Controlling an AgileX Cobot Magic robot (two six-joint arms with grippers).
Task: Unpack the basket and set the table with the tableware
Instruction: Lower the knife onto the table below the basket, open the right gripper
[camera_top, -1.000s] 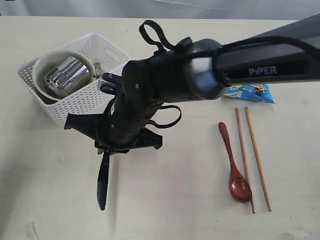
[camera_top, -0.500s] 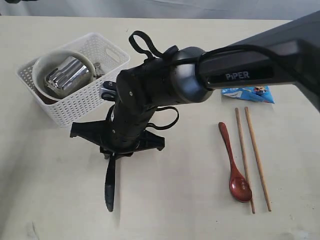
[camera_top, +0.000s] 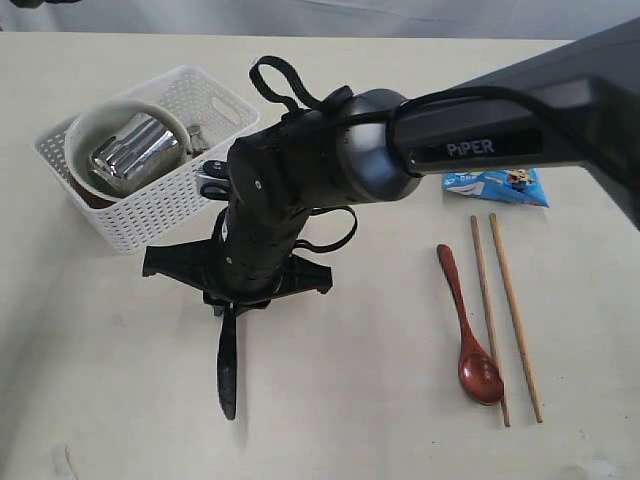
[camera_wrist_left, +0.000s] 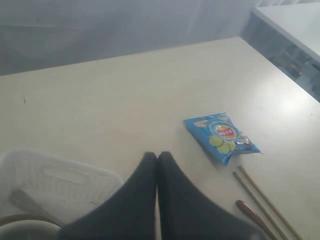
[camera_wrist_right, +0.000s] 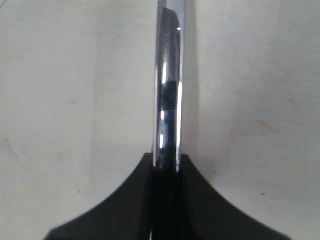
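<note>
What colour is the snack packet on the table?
Blue packet, seen best in the left wrist view.

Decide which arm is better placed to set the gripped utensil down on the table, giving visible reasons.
Right. The right gripper is shut on the steel utensil, over bare table. The left gripper is shut, empty, and sits near the basket.

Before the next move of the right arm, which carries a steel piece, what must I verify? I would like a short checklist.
1. Grip: the right gripper has its jaws shut on the steel utensil: ok.
2. Whether it is knife or fork: cannot tell.
3. Bare table under the utensil: ok.
4. The spoon and chopsticks lie away from that spot: ok.
5. The left gripper is shut, holding nothing: ok.
6. The basket emptied: not ok, bowl and cup inside.
</note>
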